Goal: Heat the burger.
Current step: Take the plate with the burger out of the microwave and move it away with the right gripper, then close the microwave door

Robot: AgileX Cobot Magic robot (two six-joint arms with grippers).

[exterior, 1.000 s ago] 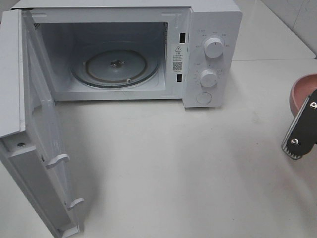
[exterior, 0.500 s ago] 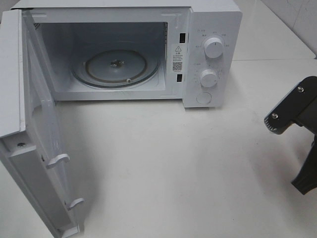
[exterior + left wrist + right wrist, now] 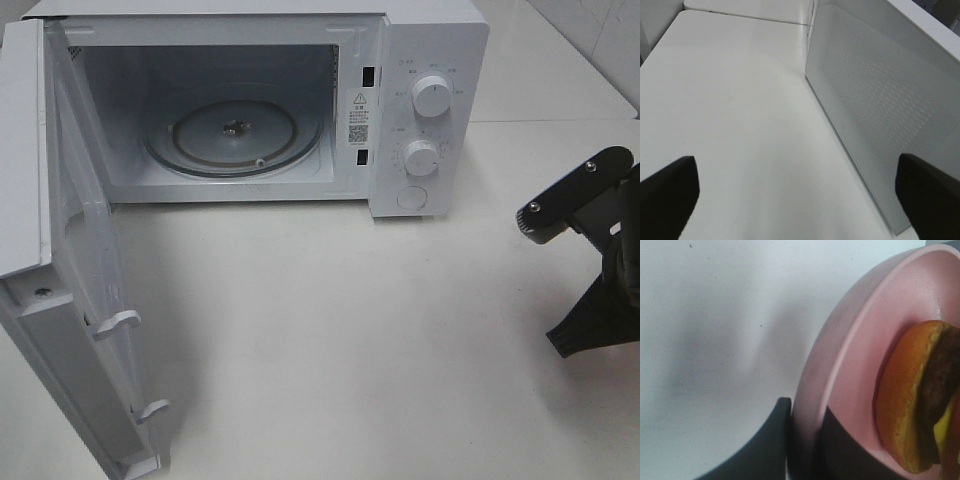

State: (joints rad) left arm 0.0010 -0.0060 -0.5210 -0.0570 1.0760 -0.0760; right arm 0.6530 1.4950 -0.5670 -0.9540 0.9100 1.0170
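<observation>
The burger (image 3: 912, 400), with a golden-brown bun, dark patty and yellow cheese, lies on a round pink plate (image 3: 840, 355) in the right wrist view. My right gripper (image 3: 802, 440) is shut on the plate's rim, one dark finger (image 3: 765, 445) outside and the other inside. The high view shows only the right arm (image 3: 590, 250) at the right edge; burger and plate are hidden there. My left gripper (image 3: 800, 200) is open with nothing between its fingers, beside the microwave door (image 3: 880, 110).
The white microwave (image 3: 430, 60) stands at the back with its door (image 3: 80, 270) swung wide open to the left. Its glass turntable (image 3: 235, 130) is bare. White tabletop (image 3: 350, 330) stretches between the microwave and the right arm.
The right arm has come in from the right edge and turned, showing more of itself. The pink plate seen earlier at that edge no longer shows in the high view.
</observation>
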